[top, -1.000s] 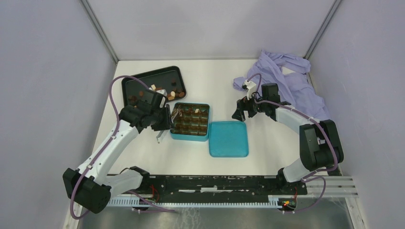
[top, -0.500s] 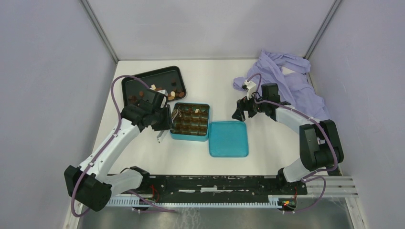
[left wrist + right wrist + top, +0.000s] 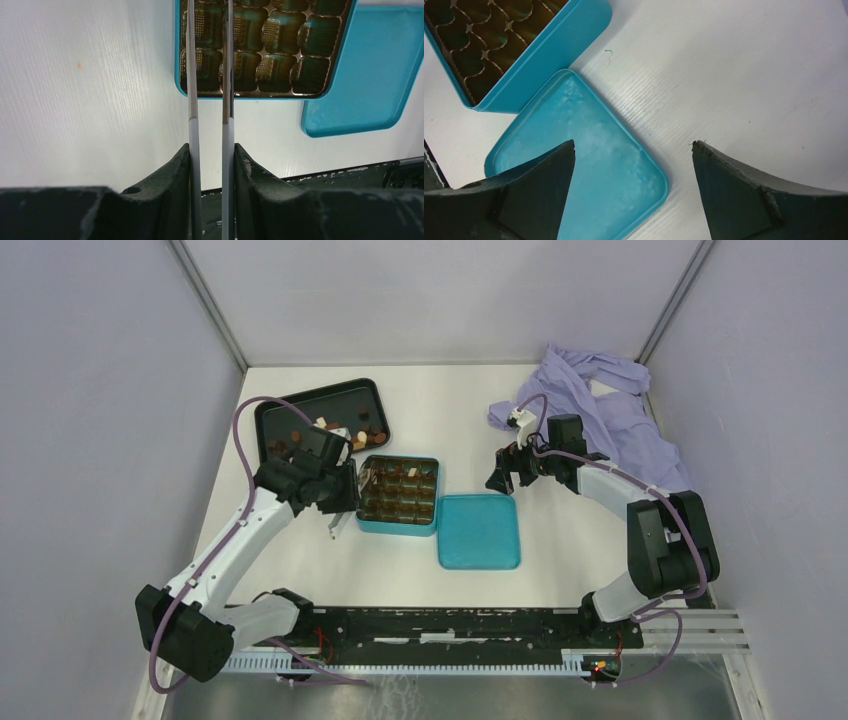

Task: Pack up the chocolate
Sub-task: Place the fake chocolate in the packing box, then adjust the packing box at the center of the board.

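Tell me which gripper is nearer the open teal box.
Left. The left gripper is over the teal box, at its left edge; the right gripper hangs apart to the right, near the lid.

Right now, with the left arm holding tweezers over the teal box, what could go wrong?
1. The tweezers run out of the left wrist view over the grid insert. Their tips could snag a cell or the teal box wall and shove the box into the lid close beside it.
2. The left gripper pinches only thin blades, so they may twist and miss a cell.

Bright, even light; soft shadows.
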